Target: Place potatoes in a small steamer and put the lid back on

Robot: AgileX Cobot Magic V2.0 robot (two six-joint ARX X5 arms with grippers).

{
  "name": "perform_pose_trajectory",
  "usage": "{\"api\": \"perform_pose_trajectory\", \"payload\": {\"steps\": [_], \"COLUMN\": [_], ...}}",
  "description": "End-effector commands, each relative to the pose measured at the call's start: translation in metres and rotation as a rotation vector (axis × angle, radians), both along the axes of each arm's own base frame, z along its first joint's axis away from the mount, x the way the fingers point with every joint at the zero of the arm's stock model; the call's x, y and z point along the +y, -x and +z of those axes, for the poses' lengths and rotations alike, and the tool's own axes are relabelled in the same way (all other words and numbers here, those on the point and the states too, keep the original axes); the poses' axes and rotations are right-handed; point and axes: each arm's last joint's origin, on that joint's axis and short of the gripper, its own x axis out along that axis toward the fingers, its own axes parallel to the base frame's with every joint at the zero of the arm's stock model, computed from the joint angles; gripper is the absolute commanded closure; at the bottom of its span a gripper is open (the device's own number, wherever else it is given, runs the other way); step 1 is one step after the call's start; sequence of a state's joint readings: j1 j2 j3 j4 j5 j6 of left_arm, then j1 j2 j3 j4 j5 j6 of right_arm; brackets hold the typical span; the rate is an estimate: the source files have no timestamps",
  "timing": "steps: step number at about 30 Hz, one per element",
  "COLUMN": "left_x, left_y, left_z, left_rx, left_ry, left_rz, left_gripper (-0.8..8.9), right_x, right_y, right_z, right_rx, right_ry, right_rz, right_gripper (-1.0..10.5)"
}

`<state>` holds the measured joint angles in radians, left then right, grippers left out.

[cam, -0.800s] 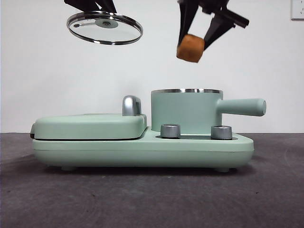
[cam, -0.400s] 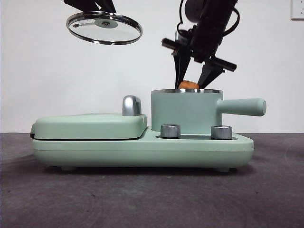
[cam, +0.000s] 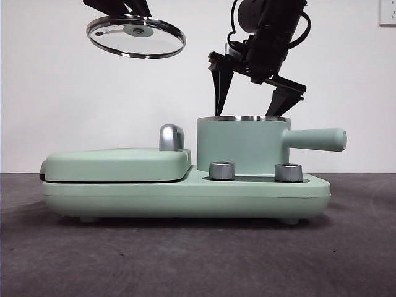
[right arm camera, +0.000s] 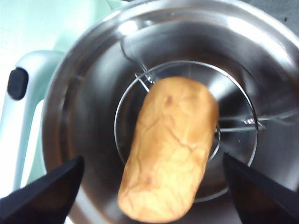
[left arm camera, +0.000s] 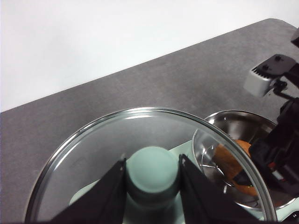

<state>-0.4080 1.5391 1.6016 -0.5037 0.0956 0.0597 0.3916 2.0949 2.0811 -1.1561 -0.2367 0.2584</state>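
Note:
The orange-brown potato [right arm camera: 169, 147] lies on a wire rack inside the small mint-green steamer [cam: 242, 143]; it shows through the glass in the left wrist view [left arm camera: 233, 164] and is hidden in the front view. My right gripper [cam: 249, 112] hangs over the steamer's rim, open and empty, with its jaws spread wide on either side of the potato [right arm camera: 149, 186]. My left gripper [left arm camera: 152, 173] is shut on the green knob of the glass lid [cam: 136, 36] and holds it high above the griddle, to the left of the steamer.
The steamer stands on a mint-green cooker base [cam: 185, 197] with two steel dials [cam: 222, 171]. A flat hinged griddle [cam: 117, 164] with a chrome handle [cam: 171, 137] takes up the left half. The steamer's stubby handle [cam: 317, 139] points right. Dark table around it.
The right gripper lowered the potato into the steamer, let go of it and spread its jaws. The left gripper and lid have not moved.

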Motion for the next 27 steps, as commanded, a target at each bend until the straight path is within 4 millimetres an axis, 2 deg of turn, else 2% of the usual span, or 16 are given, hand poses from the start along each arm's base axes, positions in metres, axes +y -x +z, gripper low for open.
{"api": "perform_pose_trajectory", "payload": {"steps": [1,5,9,13,15,18,21,27], "left_x": [0.0,0.0,0.0,0.0,0.0,-0.003,-0.008,-0.025], "left_y": [0.003,0.004,0.004,0.005,0.005,0.005,0.006,0.003], "left_z": [0.015,0.015,0.014,0.012,0.012,0.012,0.01,0.001], "left_rx": [-0.058,-0.053,-0.047,-0.028,-0.028,-0.027,-0.022,-0.003], "left_ry": [0.026,0.024,0.022,0.013,0.014,0.013,0.011,0.002], "left_rz": [-0.005,-0.006,-0.006,-0.006,-0.007,-0.016,-0.029,-0.072], "left_gripper": [7.99,7.99,7.99,7.99,7.99,7.99,7.99,7.99], "right_x": [0.0,-0.009,-0.022,-0.042,-0.055,-0.069,-0.082,-0.1], "right_y": [0.002,0.026,0.058,0.106,0.136,0.167,0.196,0.25], "right_z": [0.02,0.06,0.104,0.129,0.13,0.124,0.113,0.084], "right_rx": [-0.029,-0.028,-0.151,-0.198,-0.188,-0.178,-0.186,-0.33], "right_ry": [-0.006,0.041,0.014,0.005,0.015,0.053,0.083,0.015], "right_rz": [0.017,0.114,0.141,0.151,0.151,0.136,0.125,0.123], "right_gripper": [4.6,4.6,4.9,5.1,5.1,5.1,5.1,5.1]}}
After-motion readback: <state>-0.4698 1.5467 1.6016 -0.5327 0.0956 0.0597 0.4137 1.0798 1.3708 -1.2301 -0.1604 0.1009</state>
